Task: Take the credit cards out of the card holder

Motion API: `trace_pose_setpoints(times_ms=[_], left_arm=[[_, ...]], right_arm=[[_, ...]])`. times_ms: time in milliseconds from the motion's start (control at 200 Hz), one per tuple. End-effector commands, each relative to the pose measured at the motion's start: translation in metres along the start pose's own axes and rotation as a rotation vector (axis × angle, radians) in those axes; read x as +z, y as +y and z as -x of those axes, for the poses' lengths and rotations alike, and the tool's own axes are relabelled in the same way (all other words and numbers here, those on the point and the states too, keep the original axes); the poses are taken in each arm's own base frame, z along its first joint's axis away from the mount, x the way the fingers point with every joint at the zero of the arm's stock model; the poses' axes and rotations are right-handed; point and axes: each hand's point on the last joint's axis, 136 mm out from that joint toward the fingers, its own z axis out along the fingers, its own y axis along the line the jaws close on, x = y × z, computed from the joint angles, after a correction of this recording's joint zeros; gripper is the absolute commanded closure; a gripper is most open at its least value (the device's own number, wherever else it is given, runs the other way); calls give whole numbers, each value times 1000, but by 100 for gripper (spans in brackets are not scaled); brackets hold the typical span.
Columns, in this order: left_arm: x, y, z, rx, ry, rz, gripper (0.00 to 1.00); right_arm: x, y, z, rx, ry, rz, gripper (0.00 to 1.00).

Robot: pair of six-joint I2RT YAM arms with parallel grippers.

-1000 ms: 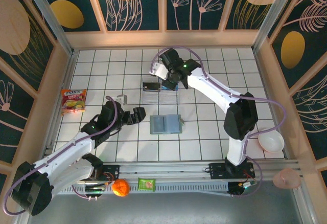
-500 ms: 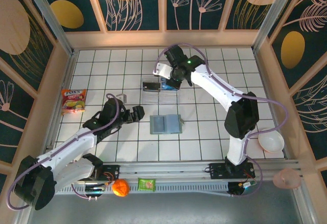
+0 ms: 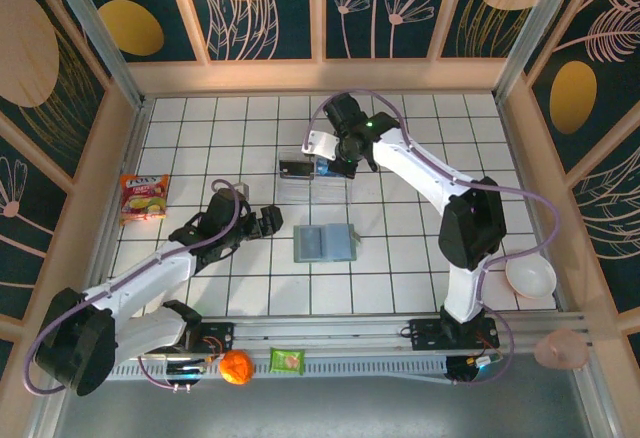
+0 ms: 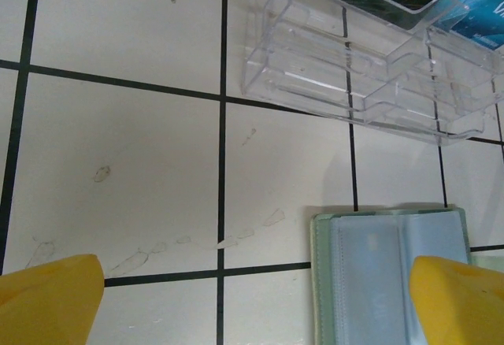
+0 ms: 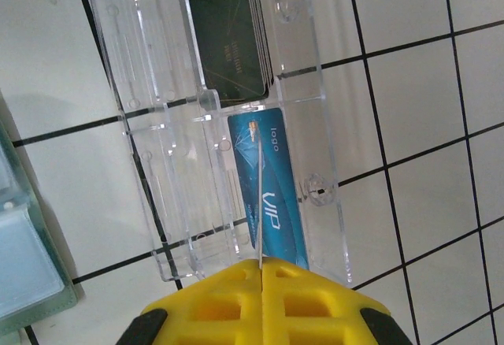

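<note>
Your right gripper point(image 5: 260, 268) is clamped shut on what looks like a thin credit card point(image 5: 256, 195), seen edge-on, above the clear tray point(image 5: 146, 164). Your left gripper point(image 4: 253, 302) stands wide open and empty. The card holder point(image 4: 394, 278) lies spread open on the desk point(image 4: 118, 140) just ahead-right of it, nearer that arm.

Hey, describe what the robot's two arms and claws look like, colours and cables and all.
Left arm and right arm: white links, black joints, a lilac cable looping along each. A green light glows near the right wrist. The left claw and right claw have bright yellow fingers; the right one's show square cut-outs.
</note>
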Motion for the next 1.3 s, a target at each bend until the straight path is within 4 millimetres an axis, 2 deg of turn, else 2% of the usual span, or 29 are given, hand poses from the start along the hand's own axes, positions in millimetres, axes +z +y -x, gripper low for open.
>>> trace_pose_setpoints(times_ms=[0,150,345,1016,1156,1296], left_arm=[[1,3,5,-16,2,28,1],[4,3,5,-18,12,36,1],[7,5,6,-24,14,49,1],[12,3,4,-31,26,38,1],[14,2,1,-33,33,29,1],[15,1,-2,-39,44,13,1]], right_arm=[[15,6,-6,-76,26,13,100],[20,6,-5,-107,23,11,100],[24,-2,-9,-134,40,-41,100],[44,4,-13,-165,33,-32,100],[47,-11,-9,-142,18,-129,89],[28,-36,11,-91,-74,-234,79]])
